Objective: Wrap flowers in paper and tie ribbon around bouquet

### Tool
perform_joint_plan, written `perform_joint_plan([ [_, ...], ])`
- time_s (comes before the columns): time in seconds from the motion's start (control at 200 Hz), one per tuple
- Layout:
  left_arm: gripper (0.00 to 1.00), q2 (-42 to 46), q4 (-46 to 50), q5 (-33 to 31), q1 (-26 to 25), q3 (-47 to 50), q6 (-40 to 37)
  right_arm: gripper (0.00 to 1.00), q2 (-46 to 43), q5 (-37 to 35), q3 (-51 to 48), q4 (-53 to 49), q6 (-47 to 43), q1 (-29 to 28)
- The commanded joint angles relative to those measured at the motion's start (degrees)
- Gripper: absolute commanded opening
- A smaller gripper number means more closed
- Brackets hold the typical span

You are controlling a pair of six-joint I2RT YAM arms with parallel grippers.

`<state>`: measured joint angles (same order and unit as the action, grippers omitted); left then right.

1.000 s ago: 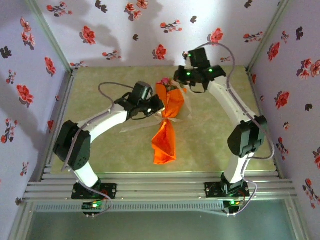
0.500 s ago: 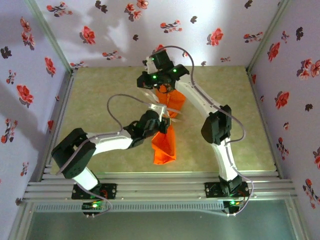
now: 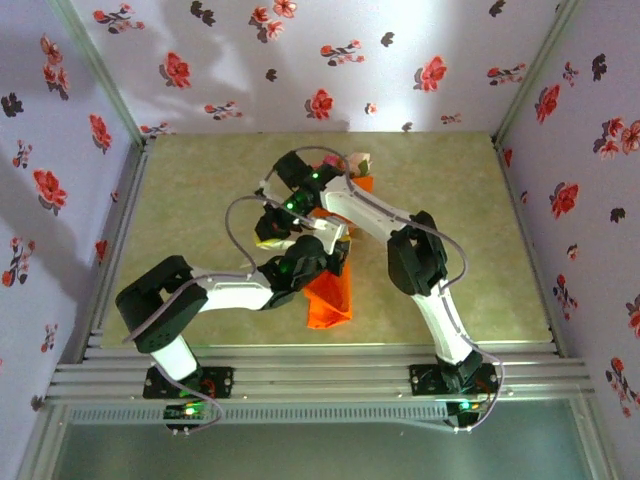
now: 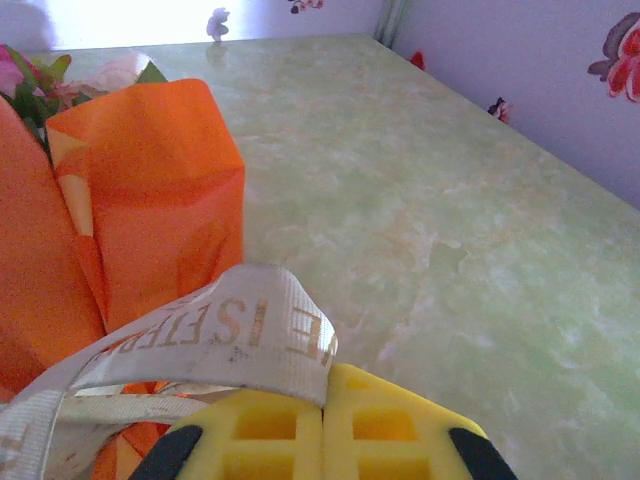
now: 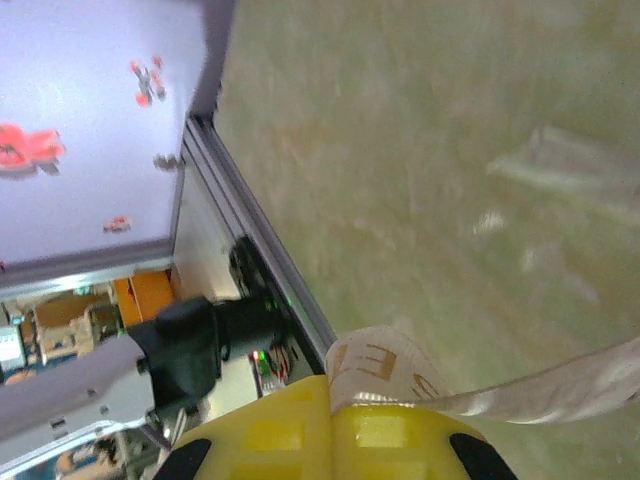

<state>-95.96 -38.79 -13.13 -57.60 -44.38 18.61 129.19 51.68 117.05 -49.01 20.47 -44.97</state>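
Note:
The bouquet (image 3: 330, 300) lies on the middle of the table, an orange paper cone with pink and cream flowers (image 3: 357, 162) at its far end. My two arms cross above it. My left gripper (image 3: 325, 238) sits over the pinched middle, shut on a loop of the ribbon (image 4: 230, 330), a pale strip with gold letters. In the left wrist view the paper (image 4: 150, 190) and the flowers (image 4: 30, 75) are to the left of the left gripper (image 4: 325, 385). My right gripper (image 3: 268, 238) is left of the bouquet, and in its own view the right gripper (image 5: 330, 392) is shut on the ribbon (image 5: 560, 390), which trails to the right.
The green table (image 3: 450, 200) is boxed in by flower-print walls on three sides. An aluminium rail (image 3: 300, 375) runs along the near edge. My right forearm (image 3: 360, 205) lies across the top of the bouquet. The left arm's base (image 5: 190, 340) appears in the right wrist view.
My right arm has swung from the back right across the bouquet to its left side. My left gripper has moved right and nearer, under it. The arms are now crossed.

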Motion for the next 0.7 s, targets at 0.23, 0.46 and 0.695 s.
perform_joint_plan([
  [0.23,0.00,-0.78,-3.24,-2.08,-0.49,0.97,-1.74,0.51,-4.50,-0.52,-1.84,-3.78,-4.22,1.76],
  [0.46,0.00,0.46,0.51,-1.57,-0.08,-0.14,1.46,0.60,-4.93,-9.96,6.28,-2.79,0.86,4.36],
  [0.695,0.00,5.31,17.06,2.50,5.20,-4.61,13.42,0.57,-17.75,-35.98,-3.47,5.10,16.24,11.60],
])
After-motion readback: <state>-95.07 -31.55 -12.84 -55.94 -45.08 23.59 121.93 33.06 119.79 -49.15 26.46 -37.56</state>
